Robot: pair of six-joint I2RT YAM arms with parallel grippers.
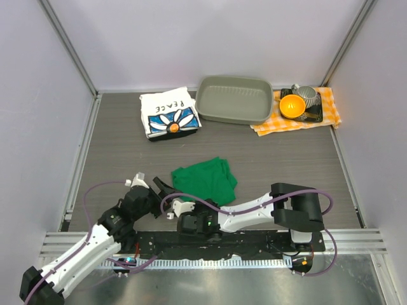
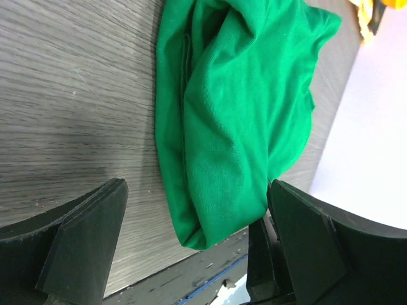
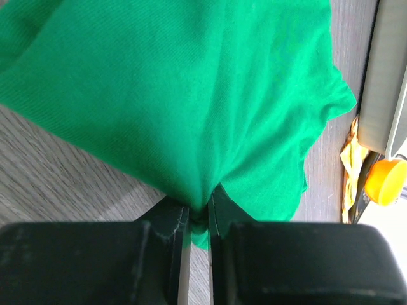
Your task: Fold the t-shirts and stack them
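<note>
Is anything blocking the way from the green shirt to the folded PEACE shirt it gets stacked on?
Nothing visible. Only bare table lies between the green t-shirt and the PEACE t-shirt; the grey tub sits off to the side. The right gripper pinches the green t-shirt.

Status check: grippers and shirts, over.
Right gripper shut on green shirt, near edge. Left gripper open at its corner. Printed shirt folded, back left. Grey tub beside it, not blocking.
</note>
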